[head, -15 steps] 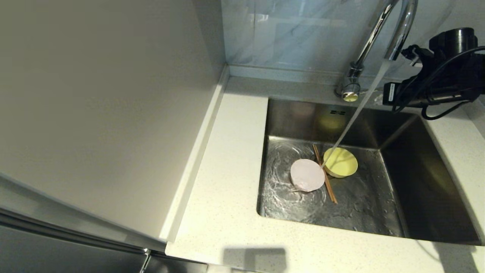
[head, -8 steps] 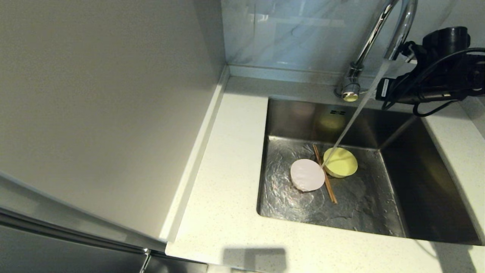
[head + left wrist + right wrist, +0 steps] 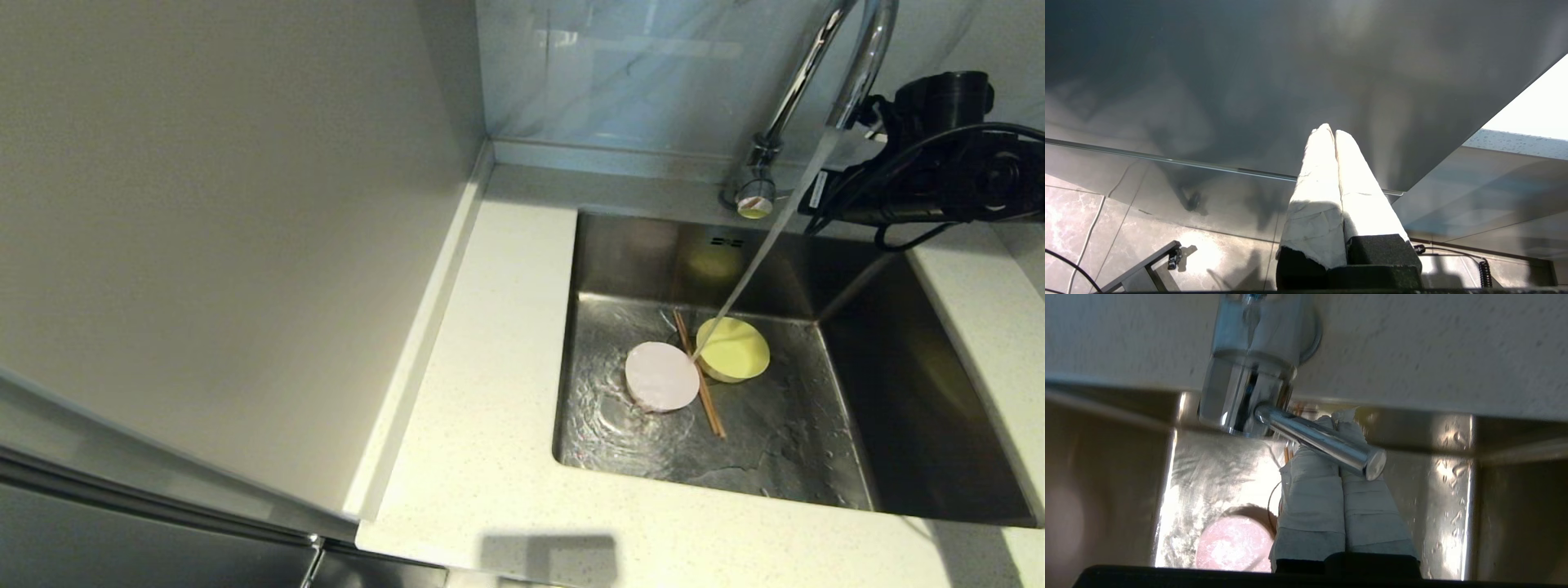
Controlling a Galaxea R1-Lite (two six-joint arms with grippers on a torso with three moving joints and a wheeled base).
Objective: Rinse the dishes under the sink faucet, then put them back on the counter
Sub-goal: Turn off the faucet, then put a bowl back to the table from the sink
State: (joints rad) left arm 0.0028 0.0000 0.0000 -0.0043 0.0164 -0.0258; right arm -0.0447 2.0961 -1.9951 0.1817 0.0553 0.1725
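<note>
Starting at the left, the counter (image 3: pixel 490 457) carries none of the dishes, so the putting-back is all ahead of me. My left gripper (image 3: pixel 1331 132) is parked off out of the head view, facing a dark cabinet panel, its taped fingers pressed together on nothing. Moving across into the sink (image 3: pixel 922 425), the pale-pink dish (image 3: pixel 661 376) sits on the wet floor of the basin, the chopsticks (image 3: pixel 709 408) lie just beside it on its right, partly under its edge, and the pale-yellow bowl (image 3: pixel 733 349) is next along, touching or nearly touching them. Water is running from the sink faucet (image 3: pixel 849 73) and lands right between dish and bowl, so I'd call the rinse under way, not finished. At the far right, my right gripper (image 3: pixel 1345 420) is reached in level at the faucet's base, fingers closed together with the lever handle (image 3: pixel 1318 439) lying across their tips, apparently touching, though I can't confirm it.
</note>
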